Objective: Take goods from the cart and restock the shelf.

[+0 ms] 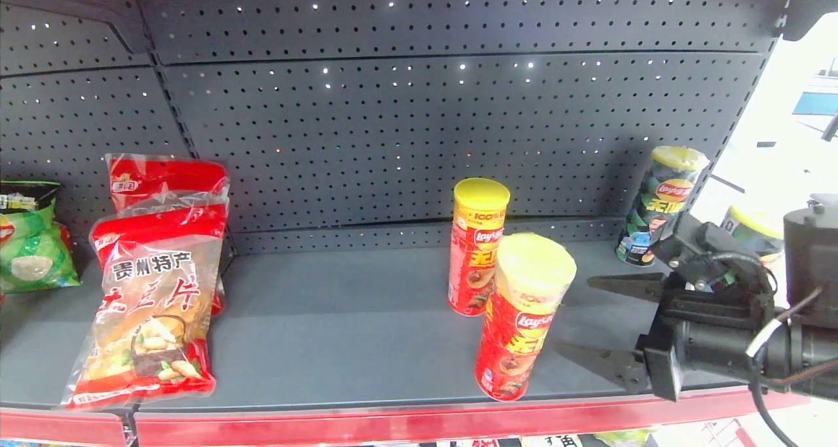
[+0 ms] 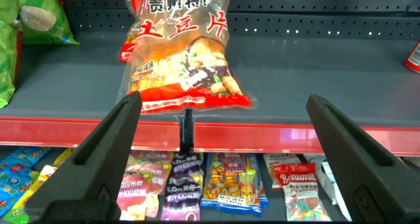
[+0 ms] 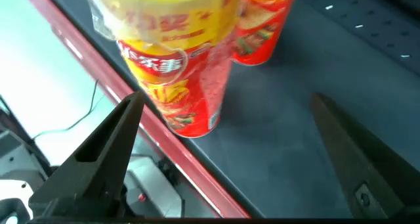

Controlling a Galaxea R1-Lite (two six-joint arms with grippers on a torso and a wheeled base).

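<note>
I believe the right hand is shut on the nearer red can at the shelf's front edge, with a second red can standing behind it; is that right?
Not quite: the right hand is open and sits beside the nearer red can rather than shut on it, as the head view shows. The second red can does stand behind it.

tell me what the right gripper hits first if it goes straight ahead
Probably the front red chip can, standing at the shelf edge just ahead of the open right gripper, though depth is unclear.
</note>
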